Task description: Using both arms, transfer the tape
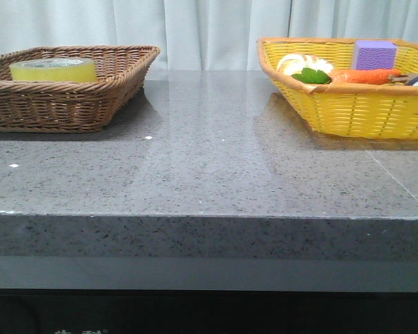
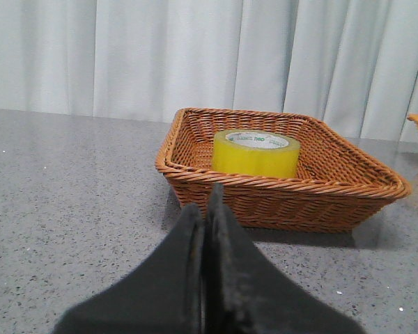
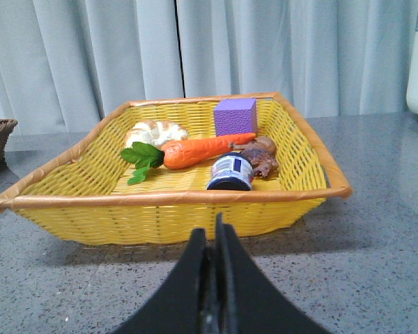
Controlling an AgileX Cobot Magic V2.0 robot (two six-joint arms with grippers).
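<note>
A grey speckled stone table [image 1: 209, 160] carries two baskets set well apart. A brown wicker basket [image 1: 63, 104] sits at far left; a yellow woven basket [image 1: 355, 111] (orange-rimmed) sits at far right.

a staged test setup rather than a lived-in room: a bare grey speckled stone bench [image 1: 209, 174] backed edge to edge by plain pale curtains [image 1: 209, 28], with a brown wicker basket [image 1: 70, 104] and a yellow basket [image 1: 362, 111] at its far corners.
</note>
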